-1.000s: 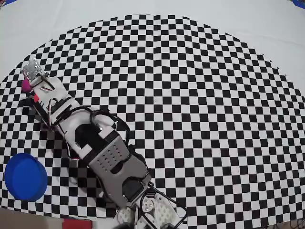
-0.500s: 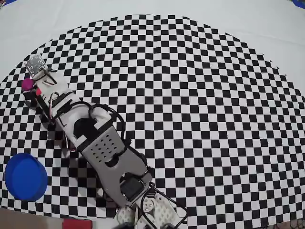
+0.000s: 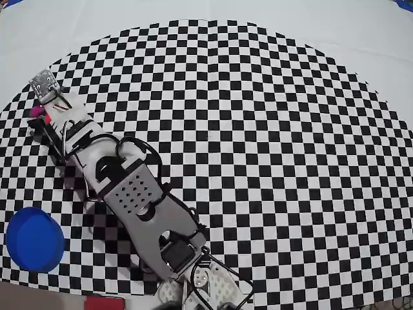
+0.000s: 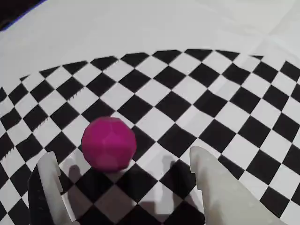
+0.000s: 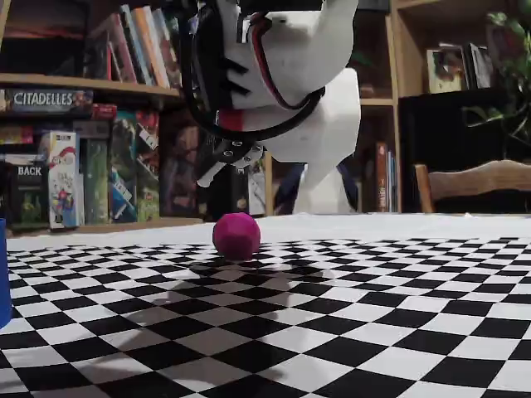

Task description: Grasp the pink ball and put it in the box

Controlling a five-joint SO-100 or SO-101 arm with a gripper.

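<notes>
The pink ball (image 4: 109, 143) rests on the checkered mat, just ahead of my fingertips and closer to the left finger (image 4: 49, 180) than to the right finger (image 4: 211, 187). My gripper (image 4: 123, 158) is open, wide enough for the ball, and touches nothing. From above, only a sliver of the pink ball (image 3: 35, 111) shows beside the arm's tip at the mat's far left. In the fixed view the ball (image 5: 236, 235) sits on the mat with the gripper's body hanging above it. The blue round box (image 3: 33, 239) stands at the lower left, well apart from the ball.
In the overhead view a small red block (image 3: 103, 303) lies at the bottom edge beside the arm's base (image 3: 203, 284). White tabletop (image 3: 322, 26) surrounds the checkered mat. Bookshelves and a chair (image 5: 477, 178) stand behind the table in the fixed view.
In the overhead view the arm has stretched a little further up and left, and its tip now covers more of the ball. Ball and box have stayed put.
</notes>
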